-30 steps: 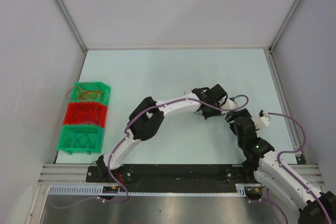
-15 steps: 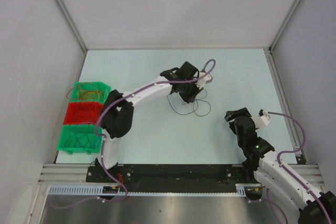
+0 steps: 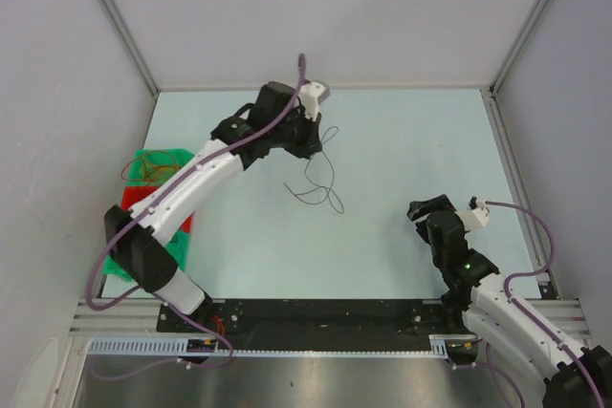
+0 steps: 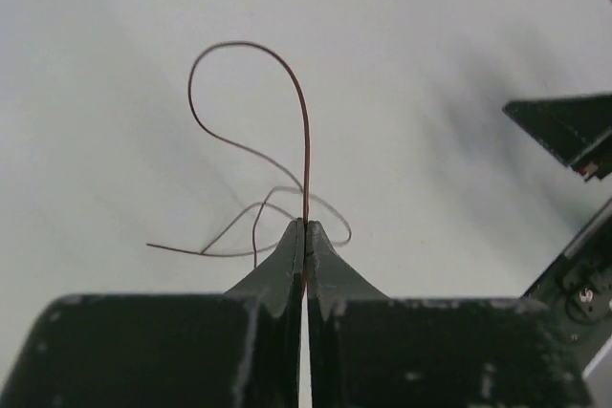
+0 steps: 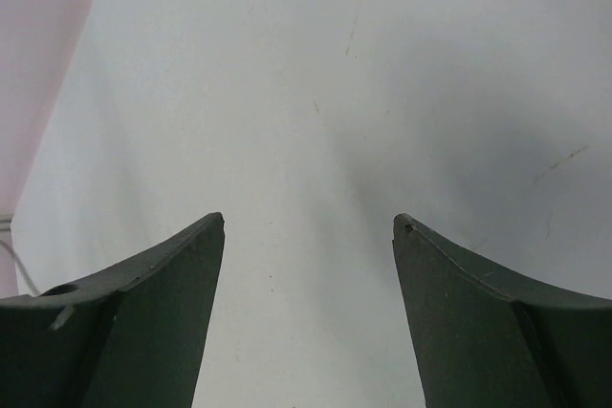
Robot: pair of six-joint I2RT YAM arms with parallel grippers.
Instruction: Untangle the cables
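Note:
My left gripper (image 3: 312, 144) is raised over the far middle of the table, shut on a thin maroon cable (image 3: 328, 196). The cable dangles below it in loose curls that reach the table. In the left wrist view the jaws (image 4: 306, 226) are pressed together on the cable (image 4: 304, 131), which arches up in a loop while further strands curl behind the tips. My right gripper (image 3: 422, 211) sits low at the right, open, and nothing lies between its fingers (image 5: 308, 226). More cables (image 3: 159, 171) lie in the trays at the left.
Three trays stand in a row at the left edge: a green one (image 3: 187, 155), a red one (image 3: 130, 200) and another green one (image 3: 117, 263), partly hidden by my left arm. White walls close in the table (image 3: 411, 140) on three sides.
My left arm has swung from beside the right gripper to the far left-middle and lifted the cable with it. The right gripper has stayed put and open.

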